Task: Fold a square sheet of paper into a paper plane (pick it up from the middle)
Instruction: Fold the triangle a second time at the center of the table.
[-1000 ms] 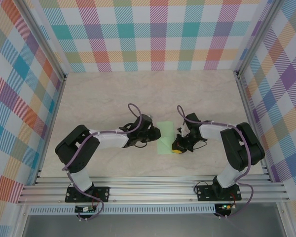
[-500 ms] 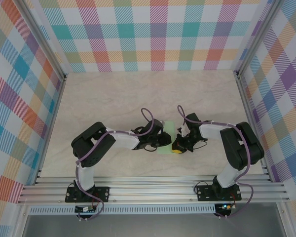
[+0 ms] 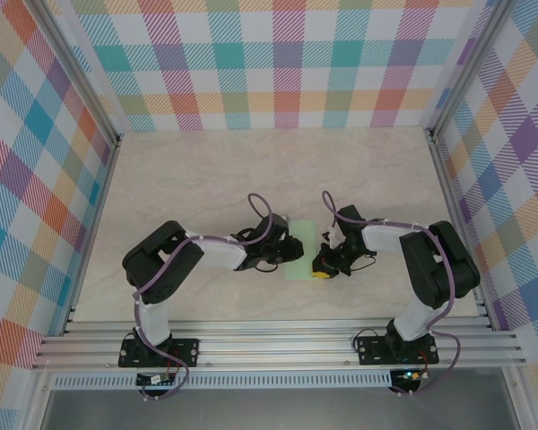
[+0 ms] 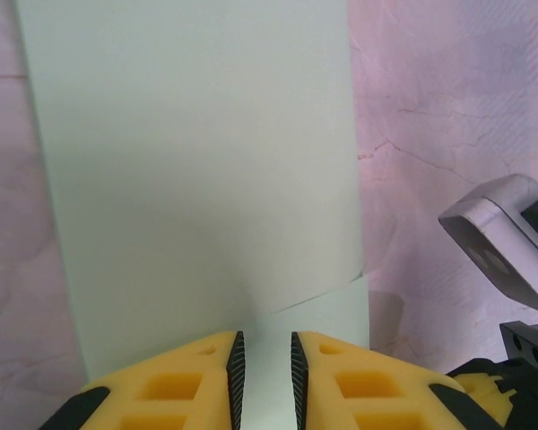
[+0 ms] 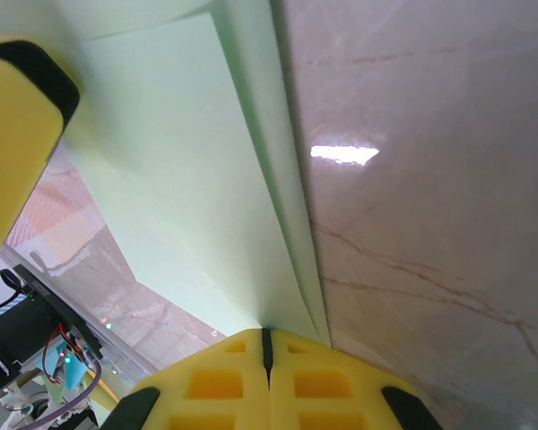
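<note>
The square sheet of paper (image 3: 302,236) is pale mint green and lies folded into a narrow strip on the table between my two grippers. In the left wrist view the paper (image 4: 197,161) shows an upper layer over a lower one, and my left gripper (image 4: 264,349) hovers at its near edge with its jaws a narrow gap apart and nothing pinched. From above, the left gripper (image 3: 285,254) covers the strip's left side. My right gripper (image 5: 267,333) is shut on the paper (image 5: 179,179) where the folded layers meet its pads. It sits at the strip's lower right corner (image 3: 326,266).
The marble-look table (image 3: 251,170) is walled by checked panels on three sides, with aluminium rails along the near edge (image 3: 278,345). The right arm's metal wrist part (image 4: 507,237) is close beside the left gripper, and a yellow left finger (image 5: 13,116) is near the right gripper.
My left gripper pushed right over the paper, then drew back a little to the left. The right gripper has stayed shut on the paper in the same place.
</note>
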### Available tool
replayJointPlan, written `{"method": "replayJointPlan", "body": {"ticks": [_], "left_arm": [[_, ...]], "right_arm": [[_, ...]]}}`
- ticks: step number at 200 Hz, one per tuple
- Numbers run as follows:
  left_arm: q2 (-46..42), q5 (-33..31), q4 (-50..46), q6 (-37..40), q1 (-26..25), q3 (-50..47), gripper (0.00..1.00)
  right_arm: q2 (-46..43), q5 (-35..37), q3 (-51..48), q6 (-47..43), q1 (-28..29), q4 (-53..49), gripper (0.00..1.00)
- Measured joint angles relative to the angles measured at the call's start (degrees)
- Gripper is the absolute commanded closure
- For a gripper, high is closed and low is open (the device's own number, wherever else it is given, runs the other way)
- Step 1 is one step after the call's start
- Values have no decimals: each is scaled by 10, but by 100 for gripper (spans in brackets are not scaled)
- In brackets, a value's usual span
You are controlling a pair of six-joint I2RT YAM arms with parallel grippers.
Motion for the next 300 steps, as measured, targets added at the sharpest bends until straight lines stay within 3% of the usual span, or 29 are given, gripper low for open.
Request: {"method": "replayJointPlan", "body": {"ticks": [96, 159, 220, 300], "left_arm": [[-16, 11, 53, 20, 31, -43, 73], [-50, 6, 37, 30, 51, -49, 71], [-66, 56, 39, 33, 24, -35, 77], [-6, 51, 35, 25, 20, -29, 83]], "right_arm": [[0, -1, 0, 0, 0, 3, 97], [0, -4, -1, 0, 0, 4, 97], [0, -4, 0, 0, 0, 4, 96], [-7, -2, 7, 0, 0, -9, 94]]}}
